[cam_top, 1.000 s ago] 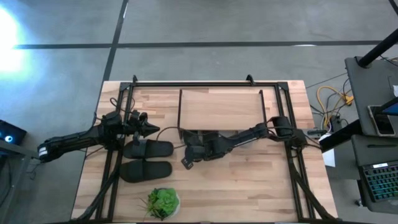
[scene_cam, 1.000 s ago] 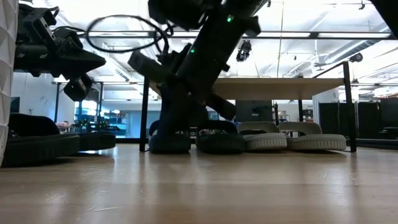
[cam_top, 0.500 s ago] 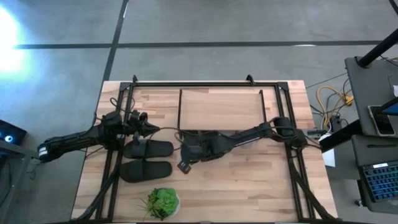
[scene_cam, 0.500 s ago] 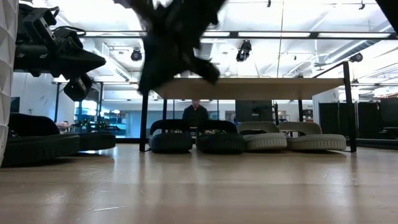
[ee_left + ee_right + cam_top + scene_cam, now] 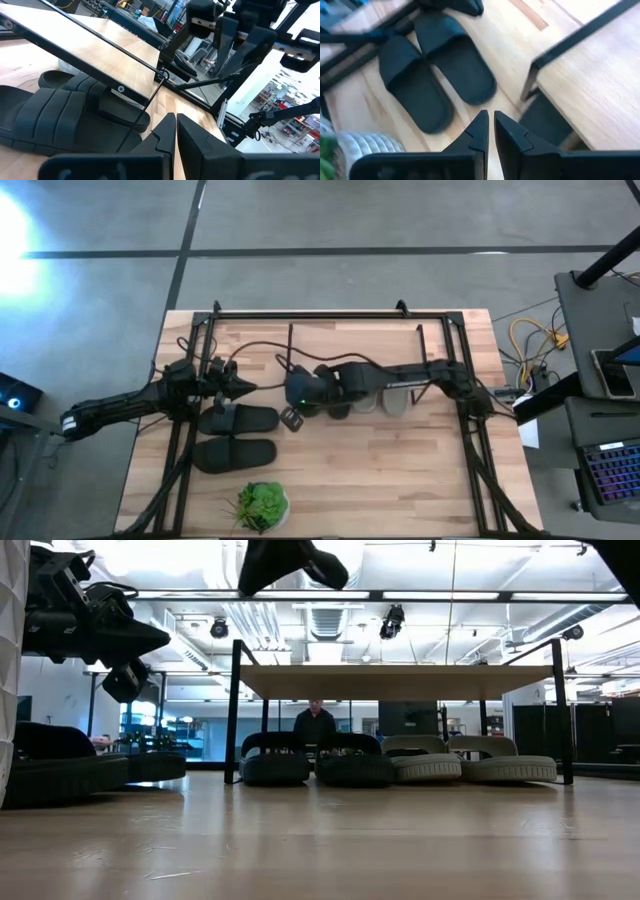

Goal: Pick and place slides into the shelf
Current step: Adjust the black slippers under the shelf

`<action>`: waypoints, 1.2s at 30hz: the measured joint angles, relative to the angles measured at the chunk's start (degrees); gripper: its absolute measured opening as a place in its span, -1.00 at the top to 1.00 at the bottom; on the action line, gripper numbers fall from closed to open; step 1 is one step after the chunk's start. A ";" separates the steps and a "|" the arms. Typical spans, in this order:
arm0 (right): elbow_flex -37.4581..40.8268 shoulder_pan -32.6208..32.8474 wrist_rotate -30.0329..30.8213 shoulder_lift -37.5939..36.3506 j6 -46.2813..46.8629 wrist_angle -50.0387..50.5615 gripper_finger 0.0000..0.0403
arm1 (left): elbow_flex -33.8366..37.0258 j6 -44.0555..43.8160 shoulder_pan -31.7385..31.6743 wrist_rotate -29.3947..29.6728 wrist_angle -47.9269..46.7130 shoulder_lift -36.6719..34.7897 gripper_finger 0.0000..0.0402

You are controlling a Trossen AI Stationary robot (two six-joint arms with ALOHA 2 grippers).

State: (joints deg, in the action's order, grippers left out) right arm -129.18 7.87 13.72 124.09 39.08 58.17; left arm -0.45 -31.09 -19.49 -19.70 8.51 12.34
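A: Where's the right pincer (image 5: pixel 291 418) rn?

B: Up over the table (image 5: pixel 400 470), just off the shelf (image 5: pixel 400 681)'s front-left corner, arm stretched across from the right side. Wrist view shows the two fingers nearly together w/ only a thin slit between — nothing in them.

A: And the left pincer (image 5: pixel 243 388)?

B: By the table's left edge, tips closed to a point, empty, hanging just above the black slides (image 5: pixel 238 420) and aimed toward the shelf.

A: Slides — where are they?

B: Black pair's out on the table near the left edge, side by side, one (image 5: pixel 234 454) closer to the front edge than the other. Right wrist view has both (image 5: pixel 432 75) lying flat, straps up. Under the shelf, low view shows four in a row btw the black legs: two dark ones — (image 5: pixel 273 759) and (image 5: pixel 352 759) — on the left, two light grey ones — (image 5: pixel 425 759) and (image 5: pixel 502 759) — on the right, all close together. From above the right arm covers most of that spot; the shelf's top board can be made out behind it.

A: Anything else?

B: Small green plant (image 5: pixel 262 505) in a pale pot near the table's front edge, left of centre. A person (image 5: pixel 315 726) in dark clothes shows in the room behind the shelf.
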 joint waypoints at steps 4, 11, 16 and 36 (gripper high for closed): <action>-1.44 0.39 1.38 -0.05 0.09 4.35 0.89 | 0.00 0.00 -0.02 0.00 0.02 -0.05 0.99; -1.85 1.02 3.74 -0.34 1.80 11.62 0.89 | -0.02 -0.61 -0.02 6.02 2.37 -0.06 0.99; -1.85 0.67 5.89 -0.95 1.41 16.23 0.89 | -0.02 -14.63 -0.02 9.33 13.01 0.15 0.99; -1.85 -9.81 6.43 -4.17 1.49 16.46 0.89 | -27.08 20.65 -0.07 18.14 -30.66 17.21 0.99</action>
State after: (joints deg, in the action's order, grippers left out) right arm -131.02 -1.94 20.16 119.92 40.57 74.64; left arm -27.53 -10.45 -19.55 -1.56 -22.15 29.54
